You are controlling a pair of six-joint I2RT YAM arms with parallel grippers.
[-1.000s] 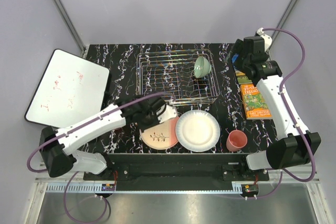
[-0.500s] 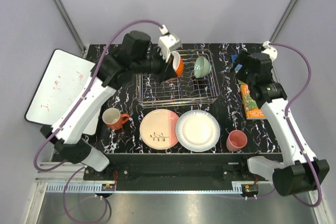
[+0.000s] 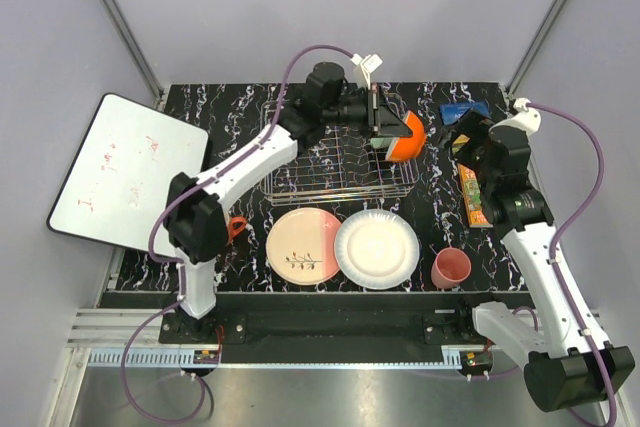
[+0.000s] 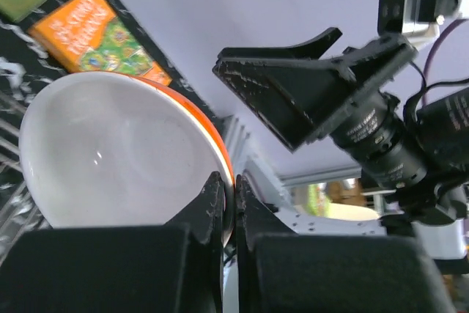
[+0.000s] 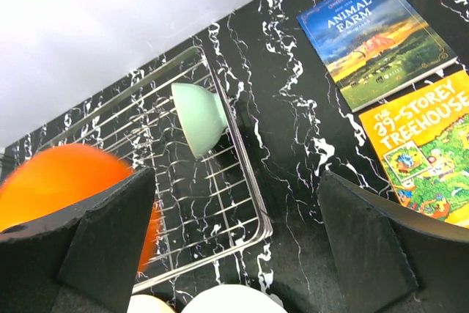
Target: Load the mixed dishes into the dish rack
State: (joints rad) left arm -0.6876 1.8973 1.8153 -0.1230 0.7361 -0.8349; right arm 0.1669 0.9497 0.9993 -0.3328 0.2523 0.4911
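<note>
Pinching the rim of a white-lined orange bowl (image 4: 124, 159) in the closed left gripper (image 4: 227, 181), tilted above the right end of a rectangular silver wire dish rack (image 3: 320, 162), near a mint-green bowl (image 5: 199, 116) propped inside. Holding the right gripper (image 5: 234, 210) wide open, empty. Showing, right of the rack, a blue book (image 5: 374, 34) reading "ANIMAL FARM" and an orange book (image 5: 425, 159) reading "39-STOREY TREEHOUSE".

Top cam: mug (image 3: 237, 228), front-left of dish rack (image 3: 330, 162), mostly behind L arm (image 3: 195, 222). R wrist cam: orange bowl (image 5: 58, 181) at rack blurred; white plate (image 5: 231, 302) in front of rack cut off.
</note>
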